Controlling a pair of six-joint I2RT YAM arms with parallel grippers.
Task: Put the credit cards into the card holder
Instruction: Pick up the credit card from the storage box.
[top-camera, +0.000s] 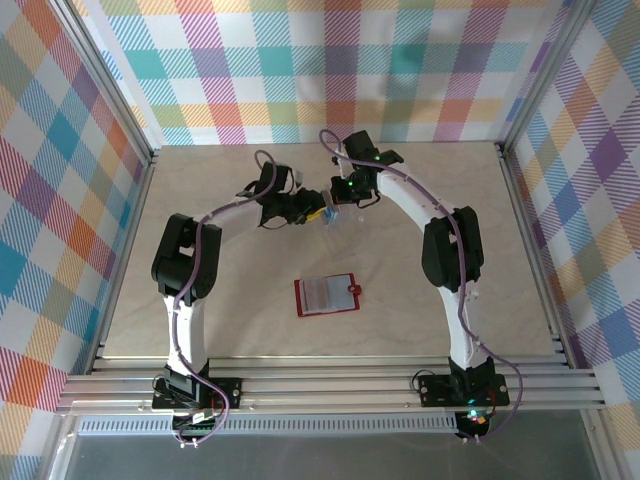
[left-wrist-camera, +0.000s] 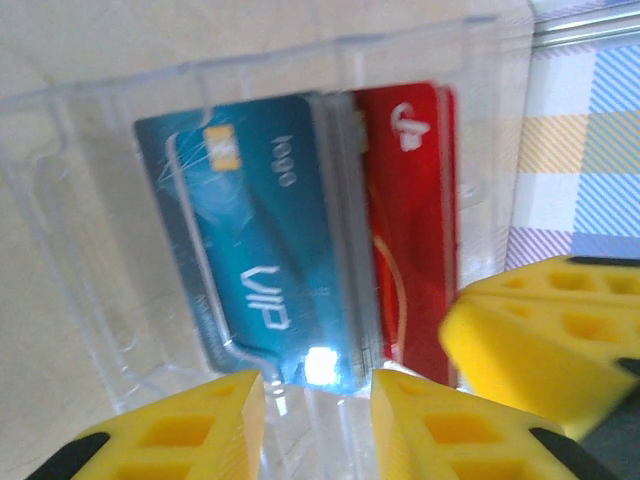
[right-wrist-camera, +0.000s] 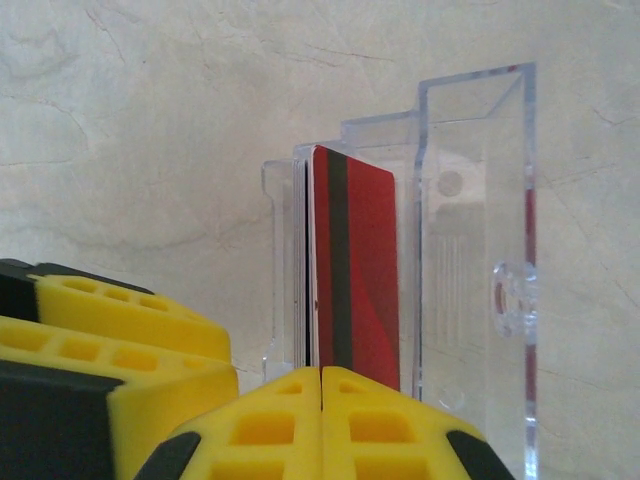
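Well, starting at my left: my left pincer (left-wrist-camera: 315, 395) is part closed, and the near edge of the clear case (left-wrist-camera: 90, 200) sits between its fingers. I judge it is still closing on the case, over the far middle of the tabletop (top-camera: 260, 330). Inside that case sit the credit cards. In my left wrist view the blue card (left-wrist-camera: 260, 230) is on the left and the red card (left-wrist-camera: 410, 220) just to its right, overlapping. There may be others packed between them that I cannot separate. Next comes my right pincer (right-wrist-camera: 322, 405), its fingers fully together, with the lower edge of the red card running into the seam between them. I take that as a pinch on the red card, which has not left the case.

The card holder (top-camera: 325, 296) lies open and flat on the tabletop, well apart from both pincers. It is toward my bases and about midway between the two arms, so neither is clearly nearer. Its long axis runs left to right, with the pale ribbed slots facing up and the snap tab (top-camera: 353, 289) at the right end. I can see no card in it. As I judge it, the coming move is to open my right pincer and close it again on the red card. Then I would carry it back toward me and turn its edge to meet a slot.
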